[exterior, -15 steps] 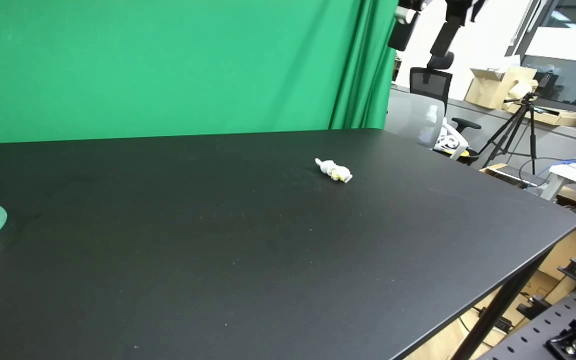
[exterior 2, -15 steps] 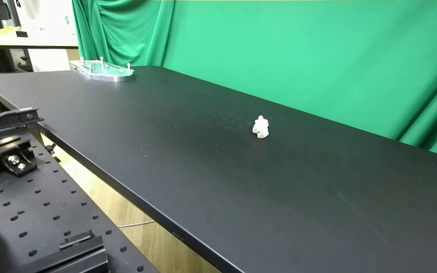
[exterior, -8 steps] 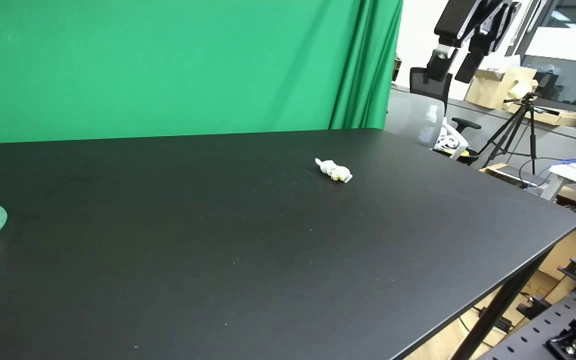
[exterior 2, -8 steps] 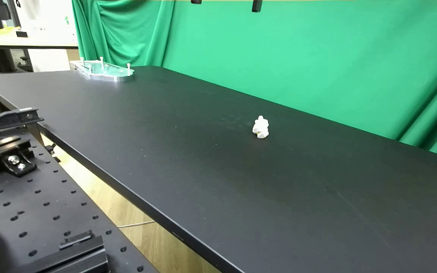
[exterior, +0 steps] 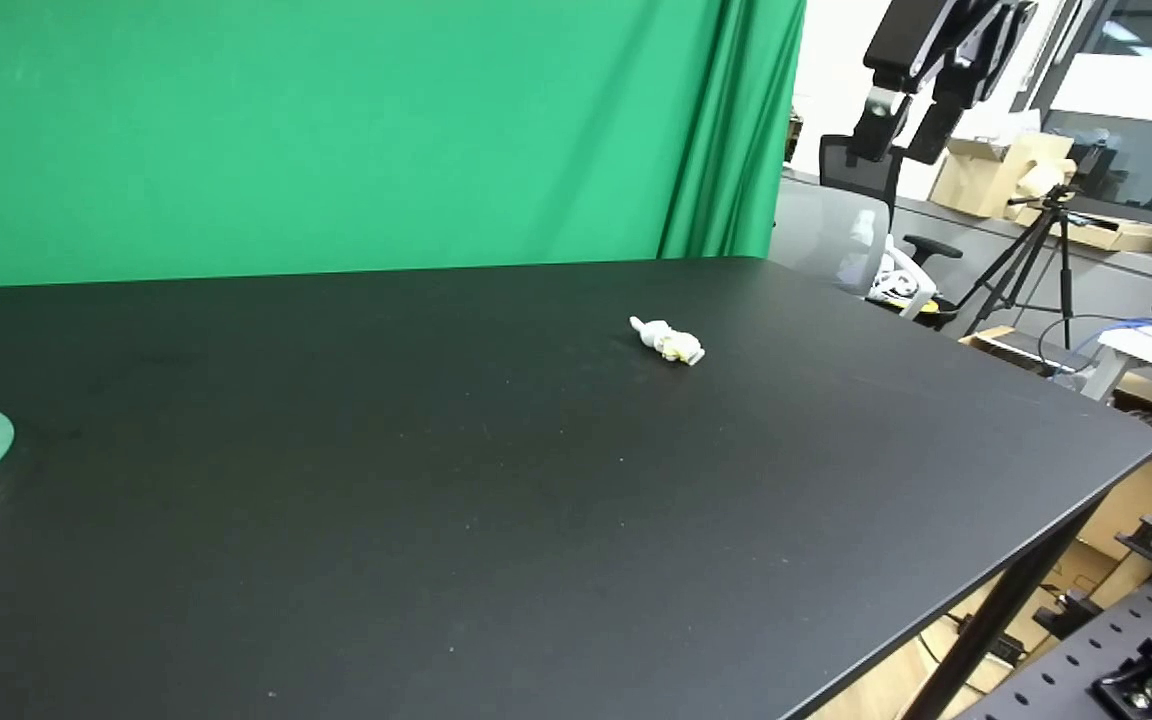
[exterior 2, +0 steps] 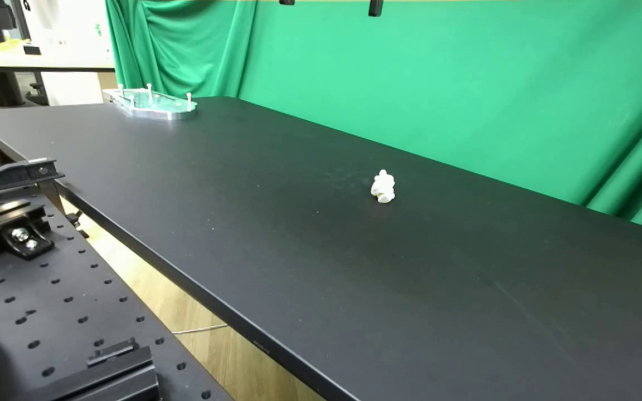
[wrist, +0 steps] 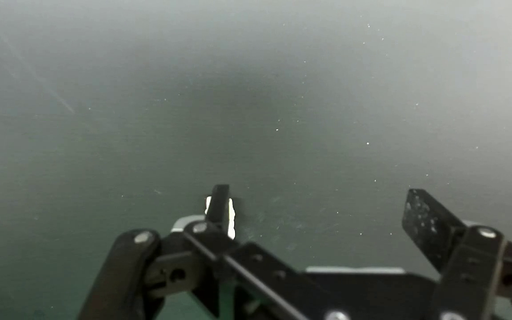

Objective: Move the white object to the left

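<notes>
We see the gripper spread well above the black tabletop, where the lumpy white piece lies partly hidden behind the finger at the wrist view's left, long axis roughly square to the closing direction, unmoved while the gripper sits lower than a second ago.

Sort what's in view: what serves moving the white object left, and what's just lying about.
For the job:
white object, lying on the dark table
pincer, open, holding nothing

Just about:
clear plate with upright posts, on the table
tripod
cardboard box
green curtain, the backdrop
</notes>
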Controlling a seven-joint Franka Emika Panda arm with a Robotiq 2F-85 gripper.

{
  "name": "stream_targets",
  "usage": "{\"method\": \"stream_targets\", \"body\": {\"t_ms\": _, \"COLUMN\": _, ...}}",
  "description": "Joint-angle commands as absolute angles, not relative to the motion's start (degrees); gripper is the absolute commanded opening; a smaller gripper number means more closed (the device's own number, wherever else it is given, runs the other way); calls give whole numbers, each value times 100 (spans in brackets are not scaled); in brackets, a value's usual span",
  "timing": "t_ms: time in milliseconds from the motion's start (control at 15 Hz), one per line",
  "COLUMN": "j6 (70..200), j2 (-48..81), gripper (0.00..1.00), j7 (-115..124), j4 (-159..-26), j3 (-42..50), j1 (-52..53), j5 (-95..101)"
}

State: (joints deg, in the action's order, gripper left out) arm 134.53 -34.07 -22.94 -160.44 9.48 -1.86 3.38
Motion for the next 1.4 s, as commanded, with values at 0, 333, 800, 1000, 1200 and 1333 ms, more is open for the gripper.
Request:
{"method": "stream_targets", "body": {"t_ms": 0, "j6": 13625, "j2": -3198, "gripper": 100, "j7": -2214, "j4": -15890, "j3": 1178, "j1": -398, "j5": 357}}
{"method": "stream_targets", "body": {"t_ms": 333, "j6": 13634, "j2": -2138, "gripper": 100, "j7": -2644, "j4": -15125, "j3": 1984, "j1": -639, "j5": 58}}
{"method": "stream_targets", "body": {"t_ms": 800, "j6": 13341, "j2": 11, "gripper": 100, "j7": -3248, "j4": -13415, "j3": 2072, "j1": -730, "j5": -485}}
{"method": "stream_targets", "body": {"t_ms": 1000, "j6": 13031, "j2": 834, "gripper": 100, "j7": -3285, "j4": -12561, "j3": 1751, "j1": -875, "j5": -454}}
{"method": "stream_targets", "body": {"t_ms": 1200, "j6": 12717, "j2": 1483, "gripper": 100, "j7": -3328, "j4": -11827, "j3": 1341, "j1": -1005, "j5": -411}}
{"method": "stream_targets", "body": {"t_ms": 1333, "j6": 12567, "j2": 1815, "gripper": 100, "j7": -3392, "j4": -11452, "j3": 1074, "j1": -1076, "j5": -408}}
